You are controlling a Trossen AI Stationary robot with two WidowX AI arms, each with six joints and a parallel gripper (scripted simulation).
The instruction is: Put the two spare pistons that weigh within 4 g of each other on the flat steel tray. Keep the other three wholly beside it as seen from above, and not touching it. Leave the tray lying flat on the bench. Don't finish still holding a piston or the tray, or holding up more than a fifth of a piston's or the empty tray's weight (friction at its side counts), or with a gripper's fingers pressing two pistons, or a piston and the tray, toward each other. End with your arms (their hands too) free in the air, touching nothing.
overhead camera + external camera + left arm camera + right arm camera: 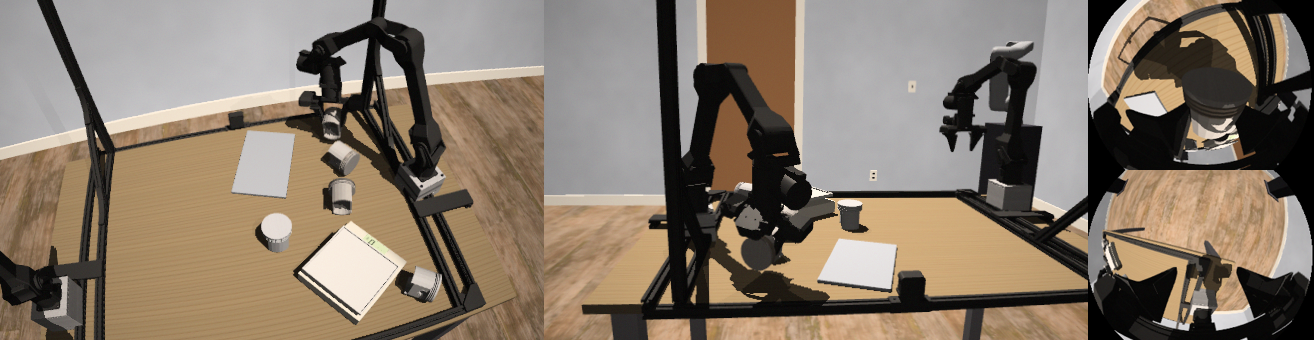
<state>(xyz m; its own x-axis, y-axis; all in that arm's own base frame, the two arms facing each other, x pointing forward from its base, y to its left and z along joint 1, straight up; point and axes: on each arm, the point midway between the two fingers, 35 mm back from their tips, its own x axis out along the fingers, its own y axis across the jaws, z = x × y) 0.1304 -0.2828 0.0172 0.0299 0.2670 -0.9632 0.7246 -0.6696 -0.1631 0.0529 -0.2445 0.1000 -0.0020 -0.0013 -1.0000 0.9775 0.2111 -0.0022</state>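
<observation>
left gripper [331,111] [764,237] [1211,133] gripping piston [331,126] [758,251] [1217,91], scale display [376,243] unreadable

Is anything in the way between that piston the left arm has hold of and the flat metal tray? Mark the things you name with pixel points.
Nothing visible stands between them. The left gripper [331,112] [1212,101] is shut on the piston [331,126] [758,252] [1217,89], and bare bench [307,150] lies between it and the tray [265,164] [859,265] [1148,103].

top and exterior views sharing the table [165,235] [944,235], one steeply downward, one low and level, wrist views close, left somewhat dark
</observation>
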